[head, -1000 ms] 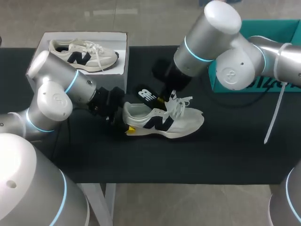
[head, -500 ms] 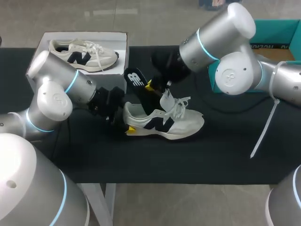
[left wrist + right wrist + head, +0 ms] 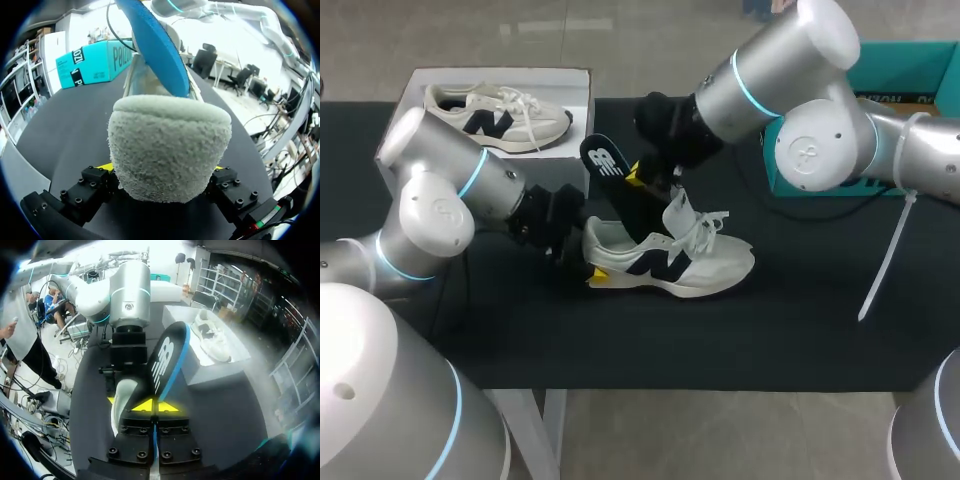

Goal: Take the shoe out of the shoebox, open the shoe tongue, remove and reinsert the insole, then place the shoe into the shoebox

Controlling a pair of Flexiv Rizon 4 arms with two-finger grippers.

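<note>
A white shoe with a dark side mark lies on its sole on the black table, toe to the right. My left gripper is shut on its fuzzy heel, one finger on each side. A black insole with a blue underside slants up out of the shoe's mouth, its front end still down inside. My right gripper is shut on its edge. In the right wrist view the yellow tips pinch the insole above the shoe.
A white shoebox stands at the back left with a second shoe in it. A teal box sits at the back right behind my right arm. A white strap hangs from that arm over the table.
My right gripper has risen and moved left, drawing the insole up out of the shoe. The left arm and the shoe have stayed put.
</note>
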